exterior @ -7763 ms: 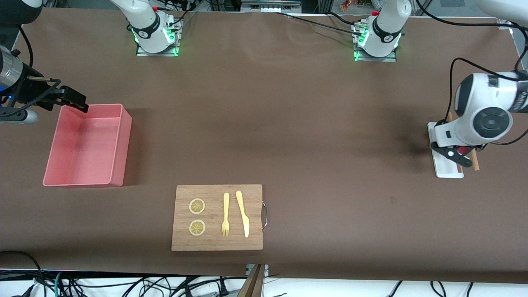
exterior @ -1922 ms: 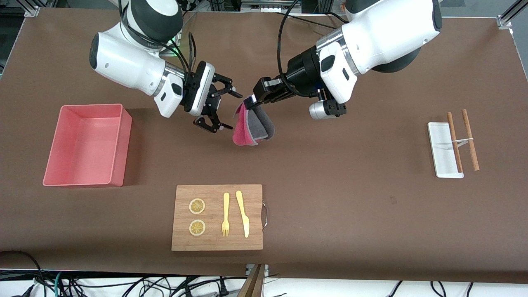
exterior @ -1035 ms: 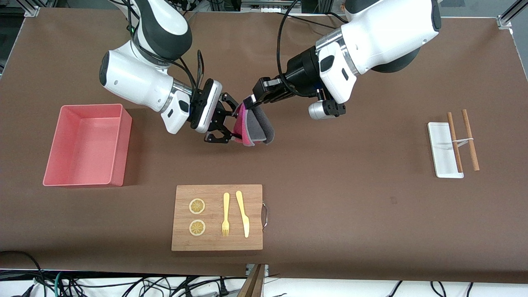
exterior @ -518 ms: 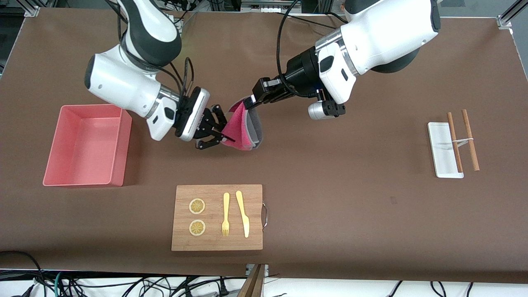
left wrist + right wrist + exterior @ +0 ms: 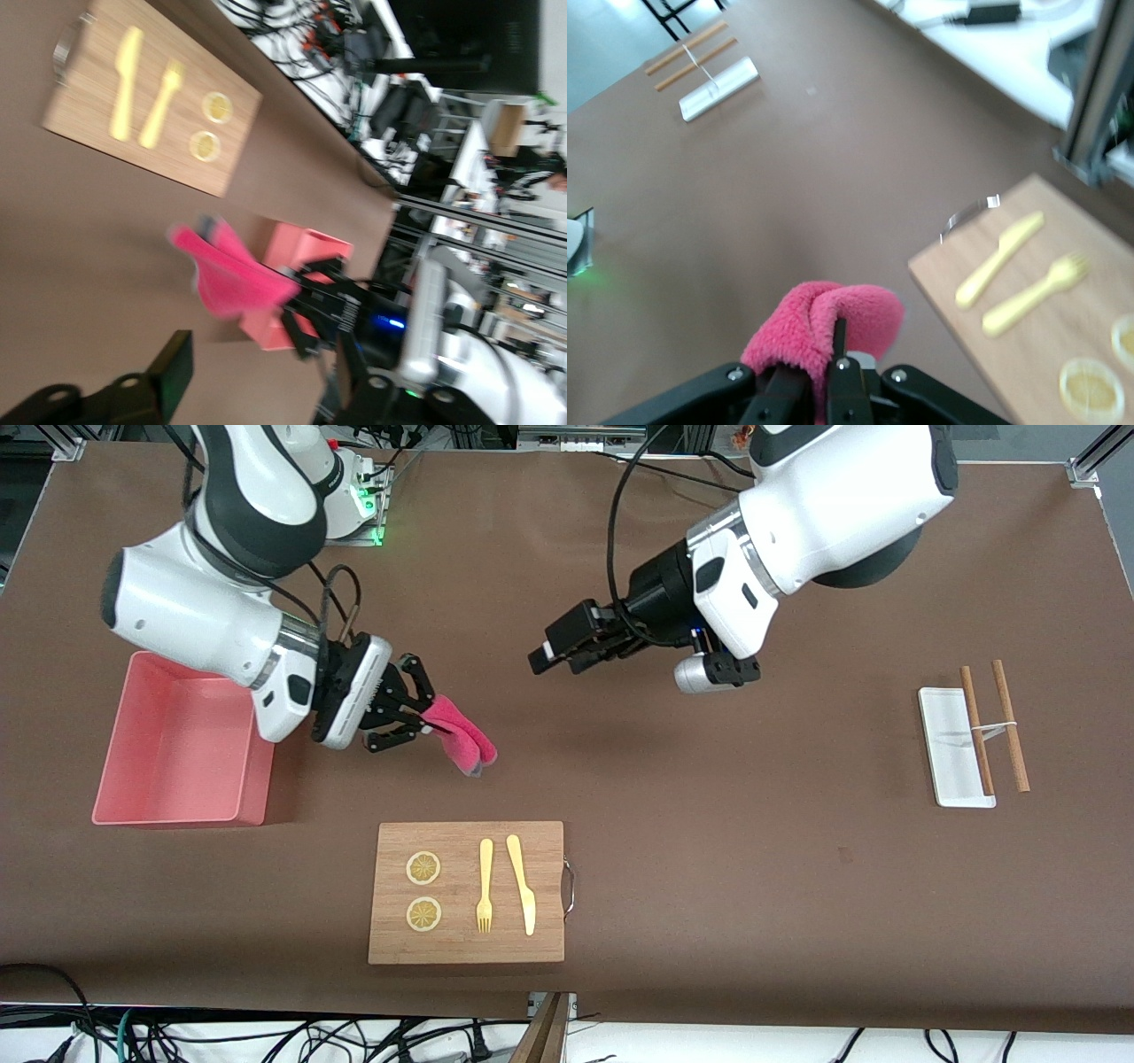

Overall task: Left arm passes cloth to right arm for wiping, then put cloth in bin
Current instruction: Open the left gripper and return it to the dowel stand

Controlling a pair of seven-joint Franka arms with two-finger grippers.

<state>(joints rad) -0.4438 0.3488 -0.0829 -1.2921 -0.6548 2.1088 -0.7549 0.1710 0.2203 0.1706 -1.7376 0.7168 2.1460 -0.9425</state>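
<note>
My right gripper [image 5: 423, 722] is shut on the cloth [image 5: 461, 740], which hangs folded with its magenta face out, above bare table beside the salmon-pink bin [image 5: 257, 784]. In the right wrist view the cloth [image 5: 824, 323] is pinched between the fingers [image 5: 839, 350]. My left gripper [image 5: 542, 657] is open and empty, up over the table's middle. One of its fingers [image 5: 175, 367] shows in the left wrist view, apart from the cloth [image 5: 230, 276] and the right gripper [image 5: 310, 305]. The bin [image 5: 297, 252] shows there too.
A wooden cutting board [image 5: 465, 892] with a fork, a knife and two lemon slices lies nearer to the front camera than the cloth. A small white tray [image 5: 952, 748] with chopsticks [image 5: 992, 726] lies toward the left arm's end.
The left gripper has let go of the cloth and drawn back. The right gripper has closed on it and carried it toward the bin and lower.
</note>
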